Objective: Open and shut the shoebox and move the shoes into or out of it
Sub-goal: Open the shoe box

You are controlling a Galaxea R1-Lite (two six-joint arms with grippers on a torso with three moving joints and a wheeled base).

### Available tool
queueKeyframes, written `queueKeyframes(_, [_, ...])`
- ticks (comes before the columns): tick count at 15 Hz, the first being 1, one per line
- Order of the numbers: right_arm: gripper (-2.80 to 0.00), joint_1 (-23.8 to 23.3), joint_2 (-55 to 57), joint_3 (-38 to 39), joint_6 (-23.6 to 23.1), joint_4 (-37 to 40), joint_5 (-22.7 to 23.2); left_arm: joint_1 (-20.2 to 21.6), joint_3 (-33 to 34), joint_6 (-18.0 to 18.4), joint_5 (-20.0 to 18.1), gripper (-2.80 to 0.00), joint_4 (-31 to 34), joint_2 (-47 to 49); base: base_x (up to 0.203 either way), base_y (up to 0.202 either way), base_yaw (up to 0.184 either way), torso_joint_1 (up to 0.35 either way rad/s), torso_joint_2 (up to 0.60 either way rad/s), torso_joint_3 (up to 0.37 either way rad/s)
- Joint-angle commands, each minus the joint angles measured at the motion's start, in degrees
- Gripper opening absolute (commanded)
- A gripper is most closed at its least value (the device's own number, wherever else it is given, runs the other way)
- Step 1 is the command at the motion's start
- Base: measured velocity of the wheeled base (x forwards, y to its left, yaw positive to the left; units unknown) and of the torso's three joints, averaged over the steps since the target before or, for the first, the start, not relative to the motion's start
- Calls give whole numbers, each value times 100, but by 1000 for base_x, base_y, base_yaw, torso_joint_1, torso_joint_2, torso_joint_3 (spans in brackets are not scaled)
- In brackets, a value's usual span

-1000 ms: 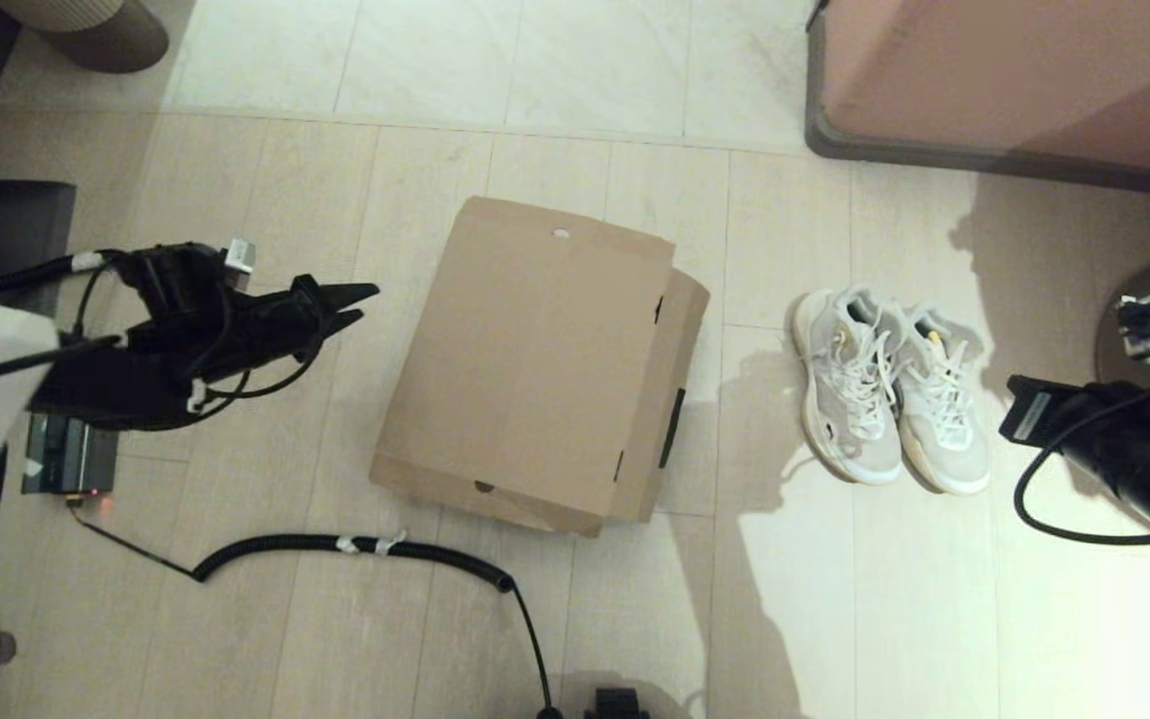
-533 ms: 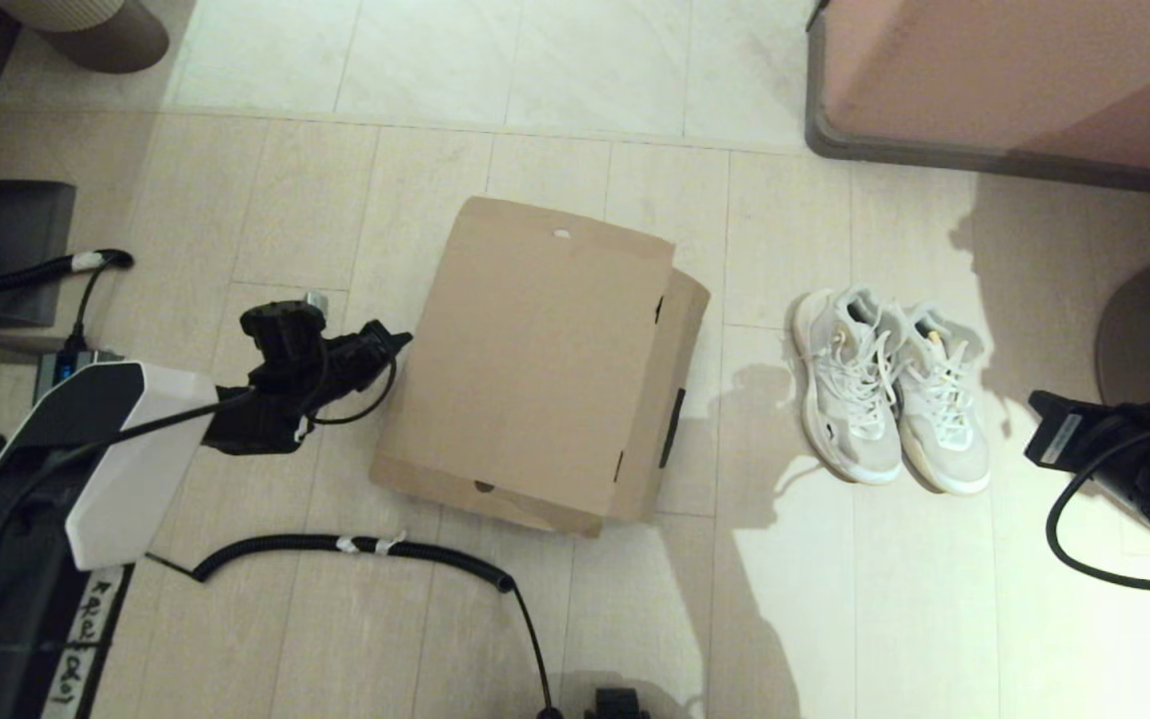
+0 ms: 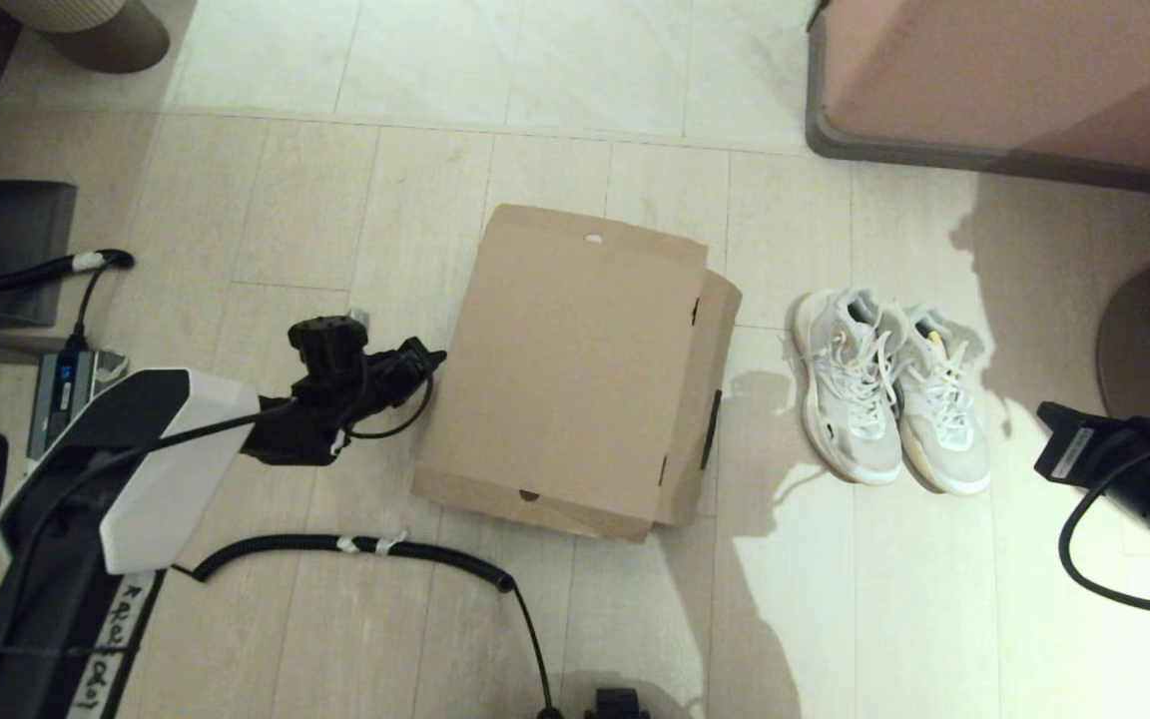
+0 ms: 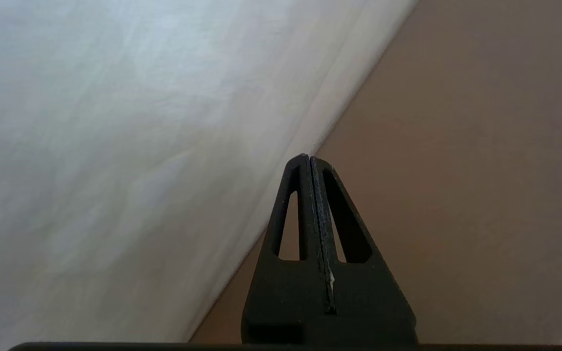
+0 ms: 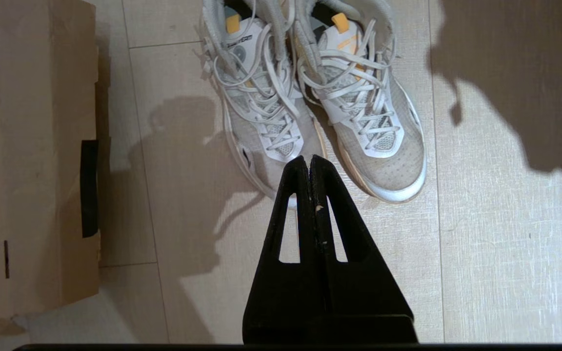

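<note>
Two shoes (image 3: pixel 889 394) stand side by side on the floor (image 3: pixel 555 80), to the right of the shoebox (image 3: pixel 575 369) and apart from it, toes pointing toward the robot. The shoebox lies shut on the floor at the middle of the head view, its flap lid down over the top. Judging from this, the job is barely begun: the lid has yet to be lifted, and the shoes have yet to go in. The left hand (image 3: pixel 425 358) sits low at the box's left side, its tips at or just beside the cardboard wall; in the left wrist view its fingers (image 4: pixel 305 204) are pressed together with nothing between them, pointing at the seam where box meets floor. The right hand (image 5: pixel 309 165) hangs near the toes of the shoes, fingers likewise closed and empty, and looks idle. As for writing, a small printed mark shows on one shoe's tongue in the right wrist view, too small to read; handwritten characters run along the left arm's casing, also illegible. The box carries no readable brand.
</note>
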Motion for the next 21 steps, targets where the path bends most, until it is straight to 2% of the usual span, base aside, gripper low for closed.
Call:
queueKeyframes(1, [-280,11,-6,43,19,-38,-2,-80,481,-27,-14,-280,-24,-368,0,0,0,0,0,0])
queueKeyframes(5, [-280,11,-24,140,41,-60,-10,-325,1792,-73,3,-280,-201,-1045,0,0,0,0,0,0])
queueKeyframes(8, [-280,2,-166,202,41,-54,-2,-658,2575,-83,106,-280,-1060,-1195,0,0,0,0,0,0])
queueKeyframes(17, [-280,10,-342,518,41,-60,-10,-844,3088,-102,215,-280,-1118,-1608,0,0,0,0,0,0])
queueKeyframes(21, [-280,2,-639,616,30,-35,-40,-673,3458,-90,236,-280,-1124,-1926,0,0,0,0,0,0])
